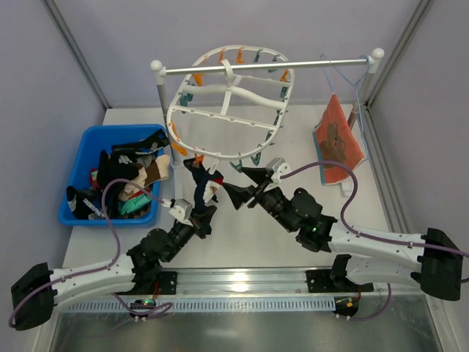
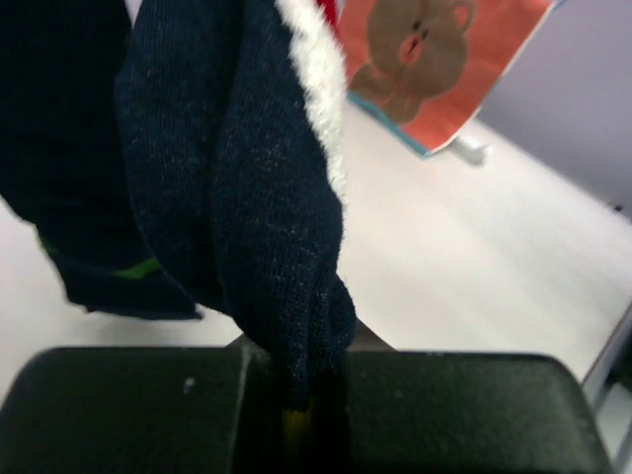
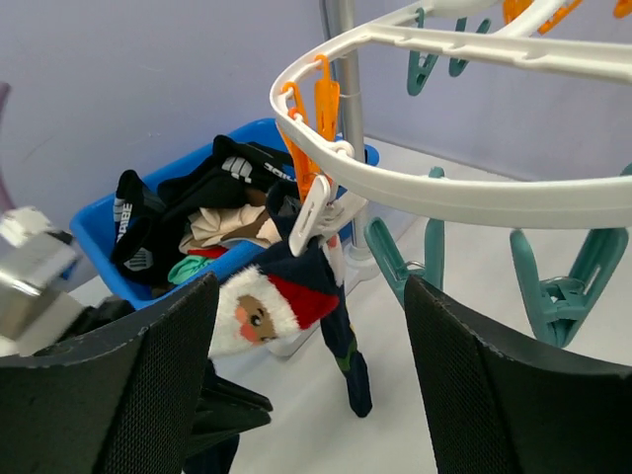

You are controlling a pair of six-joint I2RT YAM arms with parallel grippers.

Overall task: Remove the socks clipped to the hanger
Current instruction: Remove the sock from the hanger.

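The white oval hanger [image 1: 227, 103] hangs from a rail, ringed with orange and teal clips. At its near left rim a white clip [image 3: 318, 209] holds dark navy socks [image 1: 201, 178]; one shows a Santa face [image 3: 281, 301], and a narrower one [image 3: 353, 367] hangs beside it. My left gripper [image 1: 200, 207] is shut on the lower end of a navy sock [image 2: 247, 197], which runs down between its jaws [image 2: 296, 395]. My right gripper [image 1: 234, 180] is open just right of the socks; in its wrist view its fingers [image 3: 148, 395] frame the Santa sock without touching it.
A blue bin [image 1: 79, 158] at the left holds several loose socks [image 1: 121, 180]. An orange-red bear-print cloth [image 1: 338, 139] hangs on a thin blue wire hanger at the right end of the rail [image 1: 264, 66]. Teal clips [image 3: 553, 286] dangle close to my right gripper.
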